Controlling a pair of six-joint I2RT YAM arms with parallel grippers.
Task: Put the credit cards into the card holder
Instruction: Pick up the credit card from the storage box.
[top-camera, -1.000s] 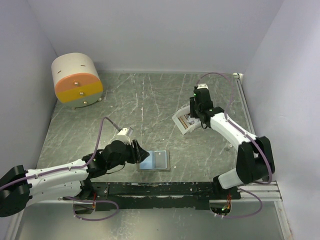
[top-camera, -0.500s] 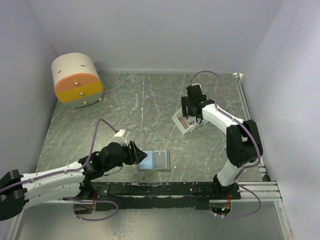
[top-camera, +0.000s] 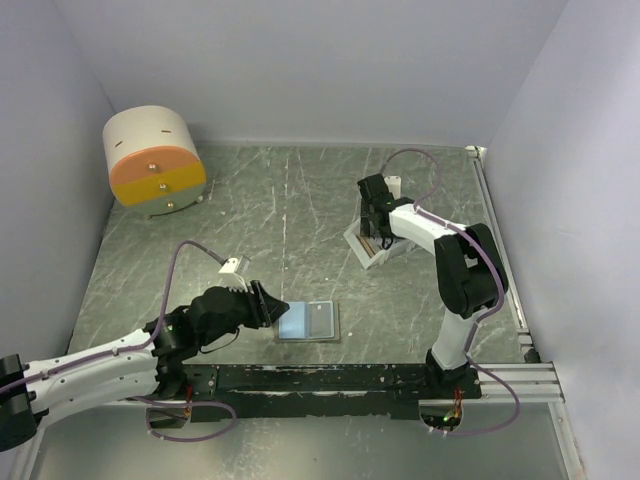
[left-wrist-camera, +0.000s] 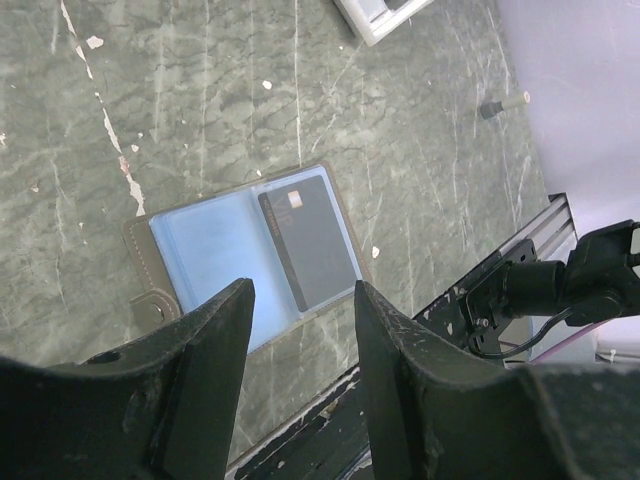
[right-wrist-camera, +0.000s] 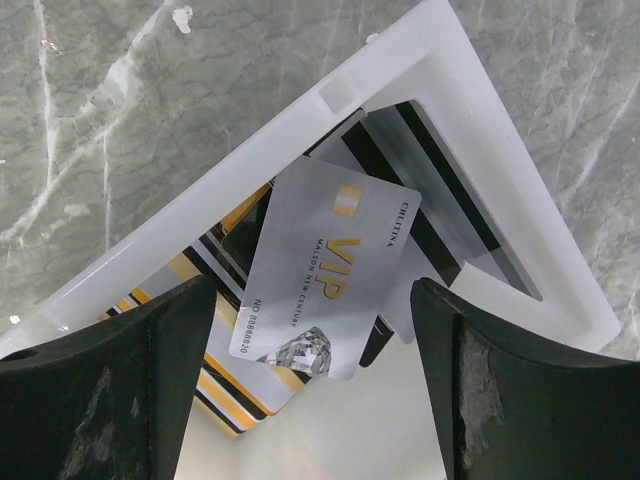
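One card in, more waiting in the white tray.
Your card holder lies open at lower centre, a dark card pocketed; left gripper spread above it. Right gripper, open and empty, hovers over the silver card.

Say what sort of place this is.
Probably a robot lab test cell: plain pale walls box in a scratched grey table, and a left arm and right arm are bolted to a black rail.
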